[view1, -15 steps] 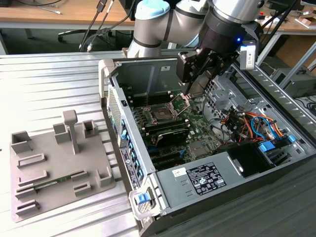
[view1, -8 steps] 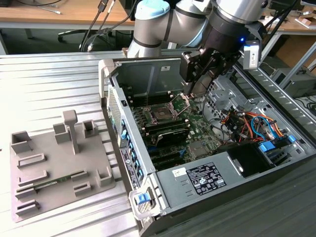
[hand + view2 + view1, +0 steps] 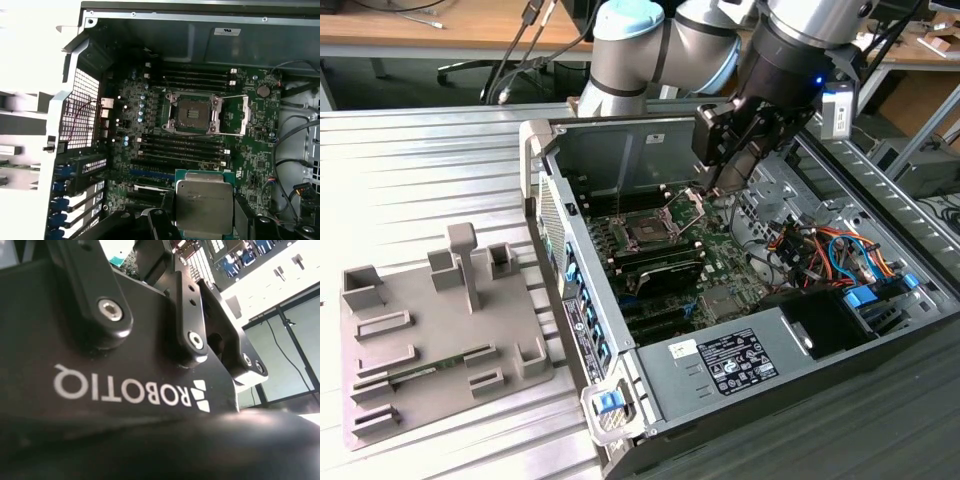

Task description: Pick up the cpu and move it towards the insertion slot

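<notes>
Above the motherboard [image 3: 256,131], jaws grip the cpu [image 3: 204,207] between them, near the insertion slot [image 3: 192,114].

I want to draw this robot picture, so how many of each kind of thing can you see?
cpu: 1
gripper, shut on the cpu: 1
insertion slot: 1
computer case: 1
grey tray: 1
green memory stick on the tray: 1
Total: 6

White lettering on black housing [image 3: 150,360]; faint print on the cpu [image 3: 204,207], unreadable.
</notes>
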